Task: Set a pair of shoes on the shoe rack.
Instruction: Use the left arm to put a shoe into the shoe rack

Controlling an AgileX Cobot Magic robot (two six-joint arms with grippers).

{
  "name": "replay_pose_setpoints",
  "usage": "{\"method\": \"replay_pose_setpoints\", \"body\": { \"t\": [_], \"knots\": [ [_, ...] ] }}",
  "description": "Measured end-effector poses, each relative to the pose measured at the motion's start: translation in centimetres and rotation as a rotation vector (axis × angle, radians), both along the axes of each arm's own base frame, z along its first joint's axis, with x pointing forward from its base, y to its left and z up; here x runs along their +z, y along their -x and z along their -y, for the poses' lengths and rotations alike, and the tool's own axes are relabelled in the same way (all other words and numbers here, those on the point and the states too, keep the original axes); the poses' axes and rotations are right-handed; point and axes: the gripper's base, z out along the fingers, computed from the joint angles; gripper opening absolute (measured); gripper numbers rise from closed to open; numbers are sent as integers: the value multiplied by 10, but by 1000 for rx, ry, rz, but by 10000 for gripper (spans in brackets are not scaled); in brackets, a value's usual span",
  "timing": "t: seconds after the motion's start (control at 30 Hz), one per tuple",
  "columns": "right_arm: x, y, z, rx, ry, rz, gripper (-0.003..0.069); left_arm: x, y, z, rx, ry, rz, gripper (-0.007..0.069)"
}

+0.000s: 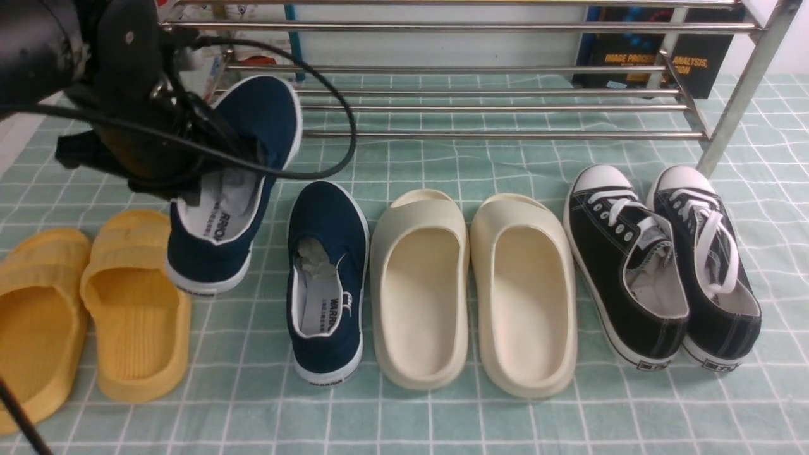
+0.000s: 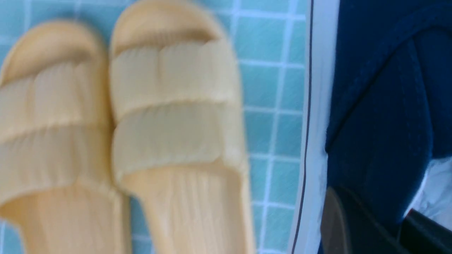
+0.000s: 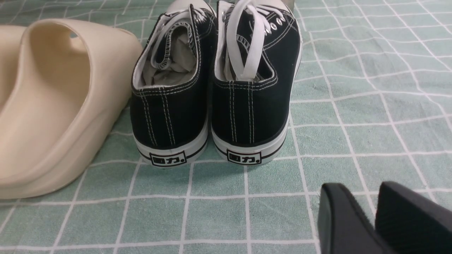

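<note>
My left gripper [image 1: 205,186] is shut on the side wall of one navy-blue slip-on shoe [image 1: 253,126] and holds it tilted above the cloth, toe toward the shoe rack [image 1: 493,134]. In the left wrist view one finger [image 2: 339,218] is outside the navy shoe [image 2: 381,106] and the other inside it. The second navy shoe [image 1: 328,278] lies flat on the cloth, just right of the lifted one. The silver rack spans the back and holds no shoes. My right gripper [image 3: 376,215] is part open and empty, low over the cloth behind the black sneakers; it is out of the front view.
Yellow slides [image 1: 136,303] lie at the left, left of the lifted shoe in the left wrist view [image 2: 176,123]. Cream slides [image 1: 471,291] sit in the middle. Black lace-up sneakers [image 1: 663,265] sit at the right by the rack's leg [image 1: 739,101]. Books stand behind the rack.
</note>
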Motion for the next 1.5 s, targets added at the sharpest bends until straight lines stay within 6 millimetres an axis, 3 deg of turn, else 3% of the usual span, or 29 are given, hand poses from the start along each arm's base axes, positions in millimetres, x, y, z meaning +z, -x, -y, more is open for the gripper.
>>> {"method": "replay_pose_setpoints", "body": {
  "t": [0.1, 0.27, 0.4, 0.5, 0.63, 0.87, 1.5],
  "knots": [
    [0, 0, 0, 0, 0, 0, 202, -5, -22, 8, -15, 5, -4, 10],
    [0, 0, 0, 0, 0, 0, 210, -25, -78, 23, -28, -13, -20, 10],
    [0, 0, 0, 0, 0, 0, 216, -26, -109, 29, -24, -13, 0, 10],
    [0, 0, 0, 0, 0, 0, 216, -24, -124, 29, -13, 8, 21, 10],
    [0, 0, 0, 0, 0, 0, 216, -24, -148, 15, 34, 53, 57, 10],
    [0, 0, 0, 0, 1, 0, 223, -42, -167, -10, 89, 84, 59, 10],
    [0, 0, 0, 0, 1, 0, 238, -32, -182, -12, 163, 184, 257, 10]
  ]
}}
